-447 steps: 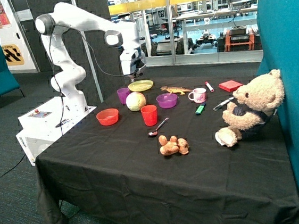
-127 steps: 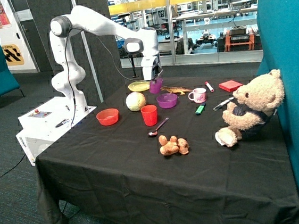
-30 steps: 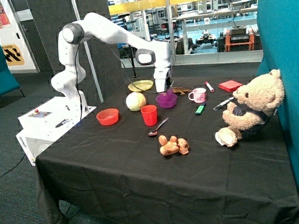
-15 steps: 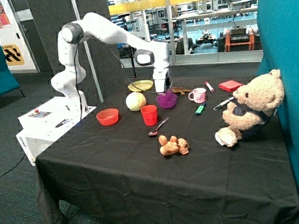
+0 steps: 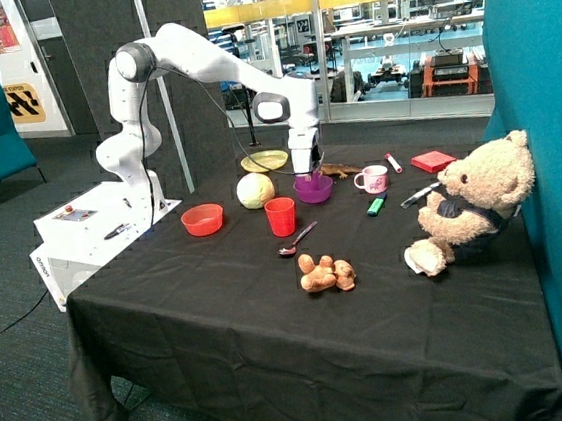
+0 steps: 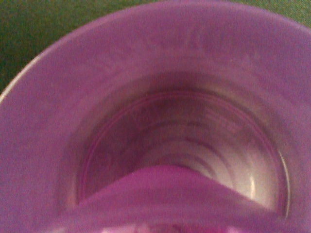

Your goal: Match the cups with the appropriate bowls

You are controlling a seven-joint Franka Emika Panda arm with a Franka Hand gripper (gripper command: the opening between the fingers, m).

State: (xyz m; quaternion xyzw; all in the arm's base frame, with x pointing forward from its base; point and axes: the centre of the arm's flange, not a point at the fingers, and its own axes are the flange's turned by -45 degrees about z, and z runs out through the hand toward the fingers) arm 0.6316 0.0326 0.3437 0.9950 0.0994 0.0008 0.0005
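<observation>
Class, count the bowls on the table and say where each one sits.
2. The red bowl sits near the table edge beside the robot's base; the purple bowl sits under the gripper, between the pale ball and the mug.

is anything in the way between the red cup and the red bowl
Nothing visible is. The red cup and red bowl stand apart on bare cloth; the gripper is at the purple bowl.

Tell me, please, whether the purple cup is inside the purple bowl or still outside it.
Inside. The end effector is down in the purple bowl with the purple cup, and the wrist view shows the cup interior ringed by the bowl's wall.
</observation>
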